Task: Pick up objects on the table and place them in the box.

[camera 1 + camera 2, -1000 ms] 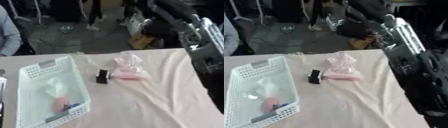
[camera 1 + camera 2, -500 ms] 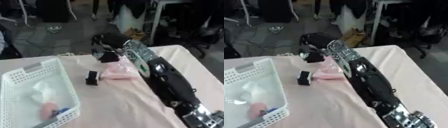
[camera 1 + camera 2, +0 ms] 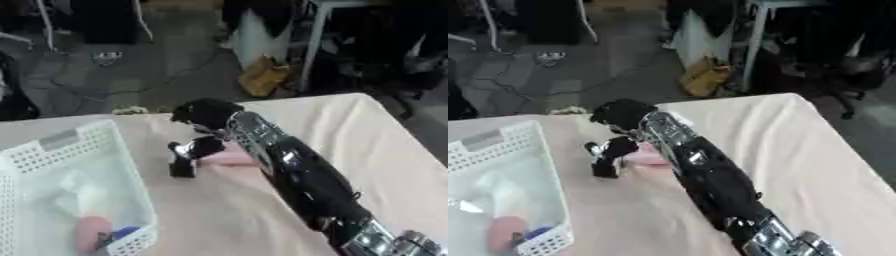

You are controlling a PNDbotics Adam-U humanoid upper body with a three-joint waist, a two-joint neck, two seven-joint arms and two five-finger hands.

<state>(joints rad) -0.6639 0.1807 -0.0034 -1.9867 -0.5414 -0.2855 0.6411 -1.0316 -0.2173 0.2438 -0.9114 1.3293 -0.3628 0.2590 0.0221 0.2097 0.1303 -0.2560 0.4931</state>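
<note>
1. Since a second ago your right arm (image 3: pixel 297 175) has swung in from the right side and now stretches across the table toward the far edge, where before it stood clear beside the objects.
2. Your right hand (image 3: pixel 203 131) now sits over the pink packet (image 3: pixel 229 159), with its fingers reaching nearly level toward the packet's near-left end.
3. You cannot tell from either view how far the hand is open, nor whether it has hold of anything; the fingers are a dark blur.
4. Most of the pink packet is hidden under your wrist and forearm; only a strip of it shows between the hand and the arm.
5. Just left of the packet, a small black object (image 3: pixel 182 167) stands on the cloth, close below your fingers; whether they touch it is unclear.
6. Your white basket (image 3: pixel 122 165) sits at the left of the table (image 3: pixel 385 150), well apart from the hand.
7. Inside the basket lie something white (image 3: pixel 74 192), something pink (image 3: pixel 87 232) and a small blue piece (image 3: pixel 122 232).
8. Your left hand shows in neither view.
</note>
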